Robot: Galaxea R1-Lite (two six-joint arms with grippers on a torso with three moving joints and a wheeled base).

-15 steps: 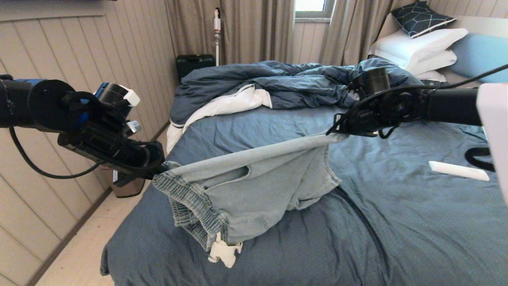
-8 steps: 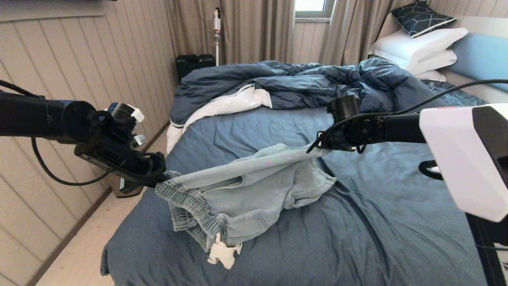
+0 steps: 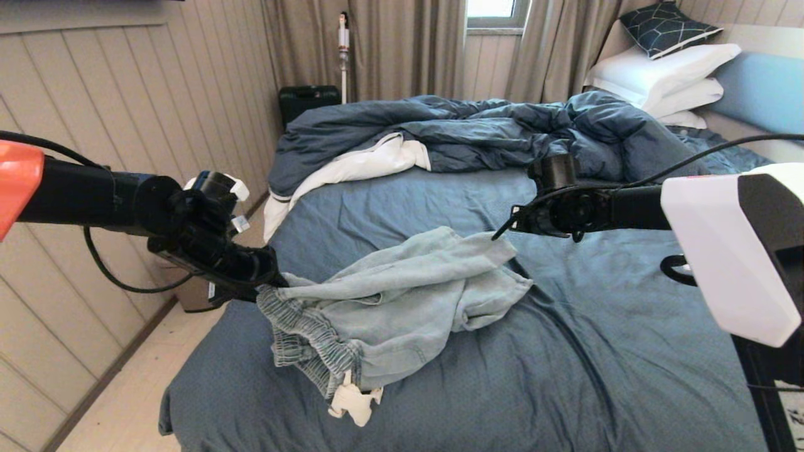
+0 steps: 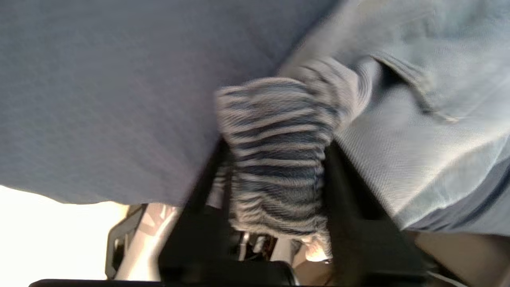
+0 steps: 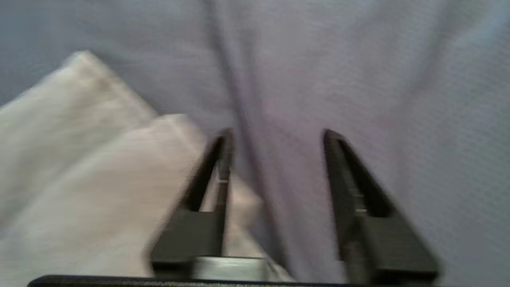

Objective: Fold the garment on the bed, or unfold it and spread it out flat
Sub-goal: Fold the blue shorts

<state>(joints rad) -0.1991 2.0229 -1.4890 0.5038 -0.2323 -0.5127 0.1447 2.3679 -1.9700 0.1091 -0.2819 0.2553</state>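
L arm reaches in level from the bed's left edge; left gripper (image 3: 267,285) is opening to let go of the ribbed elastic waistband (image 4: 279,159) of the garment (image 3: 402,301). R arm stretches across, right gripper (image 3: 502,229) w/ fingers (image 5: 215,167) spread, holding nothing, just past the hem. Soft washed-denim shorts lie rumpled on the bed (image 3: 565,351), long axis left-right, waistband toward L.
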